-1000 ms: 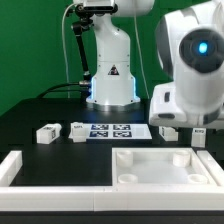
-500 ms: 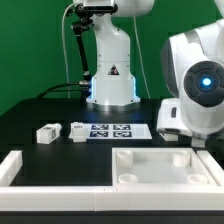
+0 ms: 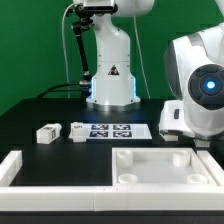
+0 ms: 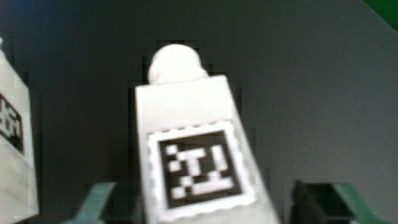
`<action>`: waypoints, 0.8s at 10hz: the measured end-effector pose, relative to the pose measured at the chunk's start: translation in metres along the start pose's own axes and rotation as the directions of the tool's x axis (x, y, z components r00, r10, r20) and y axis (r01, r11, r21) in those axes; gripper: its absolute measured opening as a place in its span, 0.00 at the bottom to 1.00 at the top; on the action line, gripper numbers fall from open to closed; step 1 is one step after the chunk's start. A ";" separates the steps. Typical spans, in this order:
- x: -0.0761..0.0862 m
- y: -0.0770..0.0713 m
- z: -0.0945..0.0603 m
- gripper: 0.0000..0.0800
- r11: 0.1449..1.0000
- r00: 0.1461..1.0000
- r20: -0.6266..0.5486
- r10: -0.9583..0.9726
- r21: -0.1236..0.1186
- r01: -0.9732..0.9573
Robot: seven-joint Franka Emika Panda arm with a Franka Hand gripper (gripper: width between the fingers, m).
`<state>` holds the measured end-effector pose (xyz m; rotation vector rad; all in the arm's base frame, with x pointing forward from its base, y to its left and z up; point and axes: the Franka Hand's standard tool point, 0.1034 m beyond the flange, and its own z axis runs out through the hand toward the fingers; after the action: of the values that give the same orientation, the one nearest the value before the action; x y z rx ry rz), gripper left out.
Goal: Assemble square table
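In the wrist view the gripper [image 4: 210, 202] is straddling one leg [image 4: 187, 110] with its jaws spread, touching neither long side, seemingly lined up to pinch its narrow width. The leg is lying flat on the dark counter [image 4: 302, 70], tag upward. Another white piece [image 4: 9, 100] is sitting just beside it, leaving little room there. In the exterior view the tabletop [image 3: 155, 172] is waiting, sockets up, while a second leg [image 3: 45, 132] and third leg [image 3: 78, 130] are resting well apart from it.

Exterior view faces the arm [image 3: 110, 60] across the tabletop [image 3: 160, 173]; wrist view sits close over a leg [image 4: 187, 120].
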<state>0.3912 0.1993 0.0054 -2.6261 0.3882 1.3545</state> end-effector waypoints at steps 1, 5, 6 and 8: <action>0.000 0.000 0.000 0.36 1.000 1.000 0.000 0.000 0.000 0.000; 0.000 0.000 0.000 0.36 1.000 1.000 0.000 0.000 0.000 0.000; 0.000 0.000 0.000 0.36 1.000 1.000 0.000 0.000 0.000 0.000; -0.006 0.013 -0.035 0.36 0.998 0.998 -0.018 -0.062 0.017 0.062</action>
<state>0.4114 0.1783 0.0303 -2.6149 0.3165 1.3041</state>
